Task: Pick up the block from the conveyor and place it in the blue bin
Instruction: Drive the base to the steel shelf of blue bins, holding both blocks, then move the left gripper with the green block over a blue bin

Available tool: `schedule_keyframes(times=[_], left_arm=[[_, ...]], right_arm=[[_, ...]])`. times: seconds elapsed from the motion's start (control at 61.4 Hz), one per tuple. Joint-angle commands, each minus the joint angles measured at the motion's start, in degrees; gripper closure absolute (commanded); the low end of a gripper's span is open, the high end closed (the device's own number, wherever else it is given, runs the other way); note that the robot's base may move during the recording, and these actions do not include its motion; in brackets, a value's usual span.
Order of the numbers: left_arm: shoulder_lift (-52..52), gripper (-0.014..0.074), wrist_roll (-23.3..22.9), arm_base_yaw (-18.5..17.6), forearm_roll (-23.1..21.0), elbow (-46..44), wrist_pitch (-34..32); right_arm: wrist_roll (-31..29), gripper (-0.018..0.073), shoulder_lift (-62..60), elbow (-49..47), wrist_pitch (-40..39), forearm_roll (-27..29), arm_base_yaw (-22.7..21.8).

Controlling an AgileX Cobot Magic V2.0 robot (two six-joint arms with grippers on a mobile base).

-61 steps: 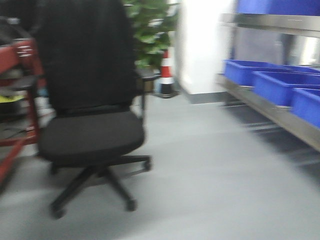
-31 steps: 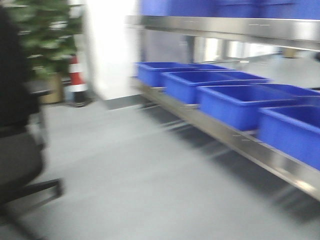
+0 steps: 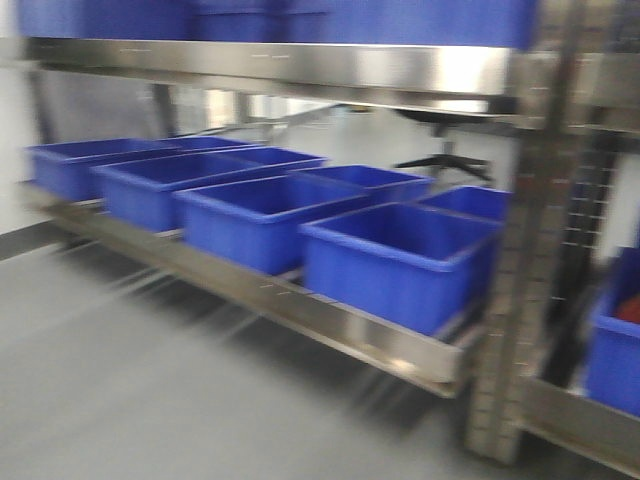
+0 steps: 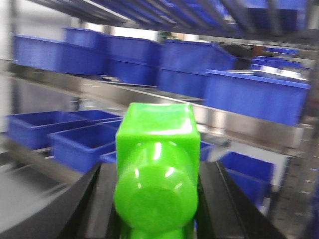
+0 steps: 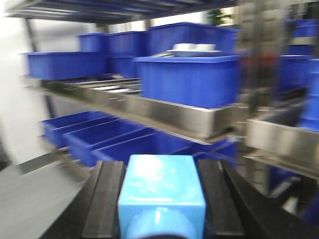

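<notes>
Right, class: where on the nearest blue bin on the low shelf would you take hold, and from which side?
Probably the aisle-facing rim of the nearest blue bin, approached from the aisle: the top is open, and the neighbouring bin sits close beside it.

Left gripper (image 4: 157, 167): two fingers (image 4: 102, 204) of black material, visible in the left wrist view at the lower frame edge. Each finger presents a broad, flat upper face with a smooth, slightly glossy finish. The outer flank of each finger slopes outward toward the base, giving a wedge-shaped outline. Fine detail is softened by blur.

Right gripper (image 5: 160, 164): two fingers (image 5: 107, 204) of the same black colour and matching shape. A straight lengthwise seam divides each upper face into an inner strip and an outer, angled flank. The tips are square-cut.
</notes>
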Motion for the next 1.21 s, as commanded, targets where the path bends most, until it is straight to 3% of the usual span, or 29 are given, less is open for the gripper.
schedule_keyframes(times=[0.0, 1.19], left_arm=[[-0.22, 0.0707, -0.14, -0.29, -0.16, -0.07, -0.98], [-0.22, 0.0707, -0.14, -0.29, -0.16, -0.07, -0.98]], right_arm=[[-0.26, 0.0721, -0.19, -0.33, -1.30, -0.44, -0.04], [-0.26, 0.0721, -0.19, -0.33, -1.30, -0.44, -0.04]])
